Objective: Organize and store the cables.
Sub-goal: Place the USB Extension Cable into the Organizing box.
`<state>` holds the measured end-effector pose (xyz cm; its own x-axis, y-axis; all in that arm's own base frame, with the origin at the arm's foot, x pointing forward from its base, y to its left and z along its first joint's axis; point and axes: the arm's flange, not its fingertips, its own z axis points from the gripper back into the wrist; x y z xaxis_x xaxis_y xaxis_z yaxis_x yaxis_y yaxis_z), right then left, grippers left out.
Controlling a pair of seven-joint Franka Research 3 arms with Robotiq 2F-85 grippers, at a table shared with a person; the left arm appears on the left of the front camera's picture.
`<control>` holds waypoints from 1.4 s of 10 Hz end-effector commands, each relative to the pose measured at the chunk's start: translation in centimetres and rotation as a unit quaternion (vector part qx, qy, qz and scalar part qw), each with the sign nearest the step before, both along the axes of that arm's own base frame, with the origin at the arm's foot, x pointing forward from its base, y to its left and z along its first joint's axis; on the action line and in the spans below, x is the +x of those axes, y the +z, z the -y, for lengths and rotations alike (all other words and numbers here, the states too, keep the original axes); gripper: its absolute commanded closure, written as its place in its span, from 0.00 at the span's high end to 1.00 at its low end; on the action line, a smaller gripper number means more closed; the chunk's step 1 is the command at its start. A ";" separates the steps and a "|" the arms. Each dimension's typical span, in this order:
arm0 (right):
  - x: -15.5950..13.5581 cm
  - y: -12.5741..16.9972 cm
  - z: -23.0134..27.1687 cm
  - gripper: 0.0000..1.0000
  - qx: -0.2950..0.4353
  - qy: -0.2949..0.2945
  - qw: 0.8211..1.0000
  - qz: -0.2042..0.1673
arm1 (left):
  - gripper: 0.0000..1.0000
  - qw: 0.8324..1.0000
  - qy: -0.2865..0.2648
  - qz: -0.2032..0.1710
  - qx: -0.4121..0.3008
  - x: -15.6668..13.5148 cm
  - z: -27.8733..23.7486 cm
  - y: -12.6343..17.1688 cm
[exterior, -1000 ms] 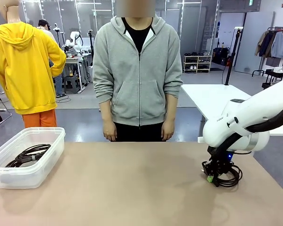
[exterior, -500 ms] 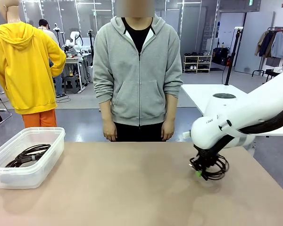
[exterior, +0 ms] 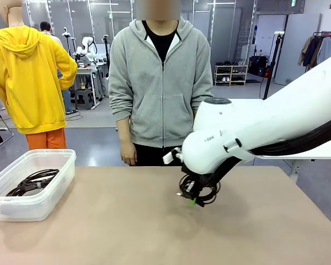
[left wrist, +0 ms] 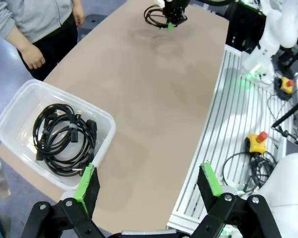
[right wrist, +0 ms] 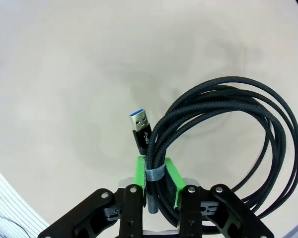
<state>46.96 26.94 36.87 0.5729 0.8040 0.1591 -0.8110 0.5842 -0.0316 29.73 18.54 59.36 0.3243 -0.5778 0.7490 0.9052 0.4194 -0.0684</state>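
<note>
Right, I've got the right gripper (exterior: 191, 197) clamped on one coiled cable (right wrist: 223, 144), pads pinched together on the bundle just where a grey tie wraps the strands, which makes sense to me: grab at the tie and the loops hang together instead of spilling open. From the right wrist view I can see the coil drooping off to one side of the fingers, and a blue-tongued USB plug (right wrist: 140, 125) sticking up beside the pads. In the front view that cable hangs just above the table (exterior: 99, 232), near the middle, in front of the person in the grey hoodie (exterior: 161, 83), whose hands hang at their sides, clear of the work.

Over on my left, the clear plastic bin (exterior: 55, 190) sits at the table's near-left corner, but I judge this coil is headed for the open table. Looking down from the left wrist, there's already a tangle of black cables (left wrist: 62, 139) lying in the bin; I can't count how many cords are wound together in there. The left gripper (left wrist: 148, 184) hovers high up, away from the bin, with its fingers spread wide, holding nothing.

Count as I see it: one cable in the air, one bundle in the bin, one bin, two grippers, one person across from me.
</note>
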 end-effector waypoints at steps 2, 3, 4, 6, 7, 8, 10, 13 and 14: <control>-1.8 -3.0 -4.1 0.00 -0.022 0.132 0.991 -0.028 | 1.00 1.000 -0.006 0.005 -0.007 -0.2 0.1 0.1; -2.6 -4.2 -5.1 0.00 -0.043 0.161 0.985 -0.035 | 1.00 1.000 -0.006 0.005 -0.007 -0.2 0.1 0.1; -3.2 -5.1 -5.5 0.00 -0.042 0.190 0.979 -0.059 | 1.00 1.000 -0.006 0.005 -0.007 -0.2 0.1 0.1; -3.9 -5.4 -5.1 0.49 -0.047 0.195 0.978 -0.061 | 1.00 1.000 -0.006 0.005 -0.007 -0.2 0.1 0.1; -4.4 -4.7 -4.4 0.53 -0.037 0.194 0.979 -0.049 | 1.00 1.000 -0.006 0.005 -0.007 -0.2 0.1 0.1; -4.7 -3.6 -3.3 0.83 -0.025 0.191 0.980 -0.038 | 1.00 1.000 -0.006 0.005 -0.007 -0.2 0.1 0.1; -6.0 -1.1 0.4 1.00 0.010 0.186 0.982 -0.010 | 1.00 1.000 -0.006 0.005 -0.007 -0.2 0.1 0.1; -8.5 3.5 9.6 0.96 0.107 0.156 0.981 0.047 | 1.00 0.997 -0.074 0.007 0.037 1.2 5.5 1.3; -9.8 4.8 14.7 1.00 0.153 0.139 0.977 0.056 | 1.00 0.992 -0.115 0.013 0.042 1.9 9.6 1.7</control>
